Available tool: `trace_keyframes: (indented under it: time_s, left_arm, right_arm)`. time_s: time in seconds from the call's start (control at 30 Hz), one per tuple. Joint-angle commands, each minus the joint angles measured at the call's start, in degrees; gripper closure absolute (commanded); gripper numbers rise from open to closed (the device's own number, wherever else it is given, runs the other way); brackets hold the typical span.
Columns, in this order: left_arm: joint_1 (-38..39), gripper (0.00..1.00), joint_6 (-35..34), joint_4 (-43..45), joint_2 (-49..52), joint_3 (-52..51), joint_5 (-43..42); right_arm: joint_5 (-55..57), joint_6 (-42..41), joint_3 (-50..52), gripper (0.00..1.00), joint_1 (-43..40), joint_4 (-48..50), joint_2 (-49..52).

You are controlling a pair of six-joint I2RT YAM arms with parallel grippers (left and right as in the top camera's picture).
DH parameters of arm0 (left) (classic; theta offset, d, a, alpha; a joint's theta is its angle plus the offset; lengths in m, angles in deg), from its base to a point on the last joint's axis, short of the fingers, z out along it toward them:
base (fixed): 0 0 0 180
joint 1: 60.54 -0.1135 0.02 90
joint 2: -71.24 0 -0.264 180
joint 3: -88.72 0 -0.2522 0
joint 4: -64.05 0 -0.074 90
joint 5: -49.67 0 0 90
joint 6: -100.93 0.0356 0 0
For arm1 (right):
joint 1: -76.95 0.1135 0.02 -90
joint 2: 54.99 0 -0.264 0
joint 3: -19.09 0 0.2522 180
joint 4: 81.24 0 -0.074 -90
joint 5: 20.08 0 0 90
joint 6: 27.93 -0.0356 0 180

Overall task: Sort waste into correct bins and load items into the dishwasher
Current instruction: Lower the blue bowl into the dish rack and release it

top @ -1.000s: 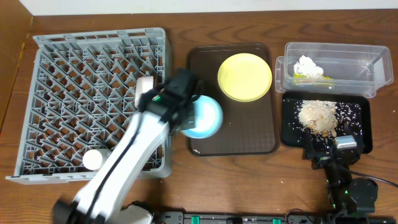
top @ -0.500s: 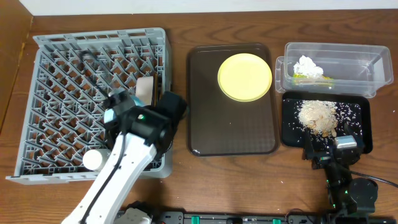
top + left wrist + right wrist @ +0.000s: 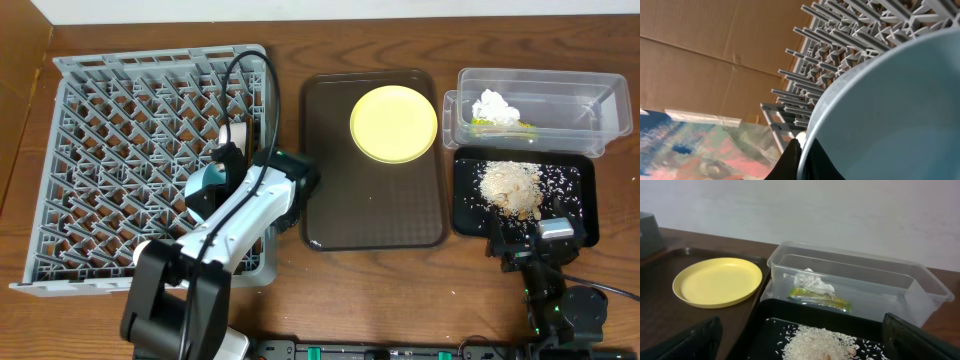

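The light-blue bowl [image 3: 205, 188] looks like rigid moulded plastic or melamine. I would judge it light for its size, stiff enough not to flex under a pinch, and unlikely to chip, but smooth-walled and so apt to swivel or slip when held at one spot. The rim is the sensible place to take it, one finger inside and one outside, and that is how the left claw [image 3: 803, 161] has it: the wrist view shows dark fingers clamped either side of the lip at the bottom edge. The bowl is over the right-hand middle of the grey dish rack [image 3: 110, 120], tipped on its side rather than level. I cannot tell whether it already touches the pegs. A grip at one point leaves its weight hanging, so it should go gently between the uprights. It is pale powder blue, with a plain, clean, matte inside and a thin rounded lip. The right claw [image 3: 801, 321] sits at the near right of the desk, fingers spread wide with nothing between them.
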Motion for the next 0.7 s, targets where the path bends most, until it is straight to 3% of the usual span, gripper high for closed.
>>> trace_keyframes:
  time_s: [0.0,0.17,0.67]
  left_arm:
    - [-0.2,0.93,-1.46,-1.53,2.67,-0.44,0.37]
    - [-0.2,0.92,-4.94,-4.35,1.62,-0.42,2.08]
    - [-0.2,0.92,-4.92,-8.39,0.94,-0.42,3.74]
  right_arm:
    - [-0.26,0.59,0.2,0.01,-0.22,-0.04,-0.33]
    - [-0.24,0.59,0.2,0.01,-0.22,-0.04,-0.33]
    - [-0.26,0.59,0.2,0.01,-0.22,-0.04,-0.33]
